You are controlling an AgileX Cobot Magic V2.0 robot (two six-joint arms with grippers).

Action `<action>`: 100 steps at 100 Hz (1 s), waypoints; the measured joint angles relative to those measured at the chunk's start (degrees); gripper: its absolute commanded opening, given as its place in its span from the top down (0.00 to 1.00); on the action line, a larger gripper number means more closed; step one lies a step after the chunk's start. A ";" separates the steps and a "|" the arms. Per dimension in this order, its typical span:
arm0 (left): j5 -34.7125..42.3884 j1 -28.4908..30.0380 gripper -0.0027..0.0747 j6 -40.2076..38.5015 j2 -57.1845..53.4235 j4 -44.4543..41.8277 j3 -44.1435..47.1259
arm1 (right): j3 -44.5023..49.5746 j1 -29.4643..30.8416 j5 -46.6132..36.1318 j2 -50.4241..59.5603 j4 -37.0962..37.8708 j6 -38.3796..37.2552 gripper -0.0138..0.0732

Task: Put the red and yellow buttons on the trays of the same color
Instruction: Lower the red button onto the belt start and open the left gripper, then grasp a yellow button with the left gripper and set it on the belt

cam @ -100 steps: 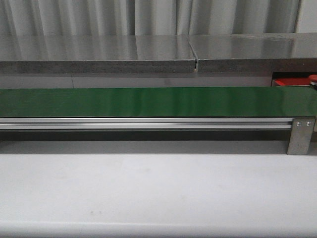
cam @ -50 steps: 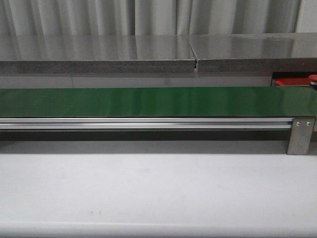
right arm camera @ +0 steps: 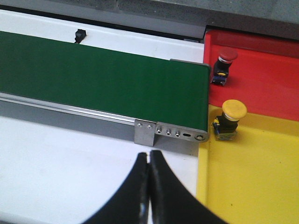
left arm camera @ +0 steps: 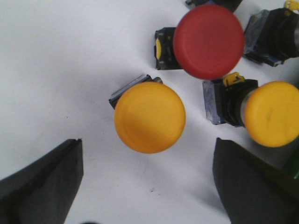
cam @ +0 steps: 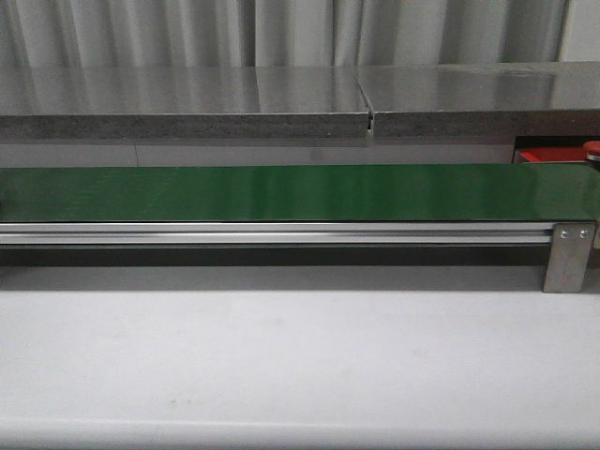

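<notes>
Left wrist view: left gripper [left arm camera: 148, 186] spread wide, yellow button [left arm camera: 149, 117] standing cap-up just ahead between its fingers; right gripper [right arm camera: 149, 184] pressed together.

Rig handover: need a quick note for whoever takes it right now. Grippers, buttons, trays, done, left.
Left gripper: open, empty, hovering over loose buttons on the white table, a yellow button between its fingers.
Right gripper: shut, empty, near the belt end.
Done: one red button stands in the red tray, one yellow button in the yellow tray.
Left: under the left gripper, at least two yellow buttons, the second standing cap-up, and one red unsorted. Belt is bare.
</notes>
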State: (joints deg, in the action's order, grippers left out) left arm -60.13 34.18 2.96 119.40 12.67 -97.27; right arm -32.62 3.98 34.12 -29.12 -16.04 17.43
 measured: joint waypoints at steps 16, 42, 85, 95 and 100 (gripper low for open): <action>1.81 0.00 0.24 0.00 2.30 0.00 0.00 | 0.00 0.00 0.00 0.00 0.00 0.00 0.98; 5.25 0.00 0.32 0.00 2.97 0.64 0.00 | 0.00 0.00 0.00 0.00 0.00 0.00 0.98; 6.25 0.00 0.73 0.00 2.97 0.84 0.00 | 0.00 0.00 0.00 0.00 0.00 0.00 0.98; 6.25 0.00 0.73 0.51 2.97 0.84 0.00 | 0.00 0.00 0.00 0.00 0.00 0.00 0.98; 6.25 0.00 0.73 0.61 2.97 0.84 0.00 | 0.00 0.00 0.00 0.00 0.00 0.00 0.98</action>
State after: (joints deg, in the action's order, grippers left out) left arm -53.88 34.18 3.57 122.37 13.51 -97.27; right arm -32.62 3.98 34.12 -29.12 -16.04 17.43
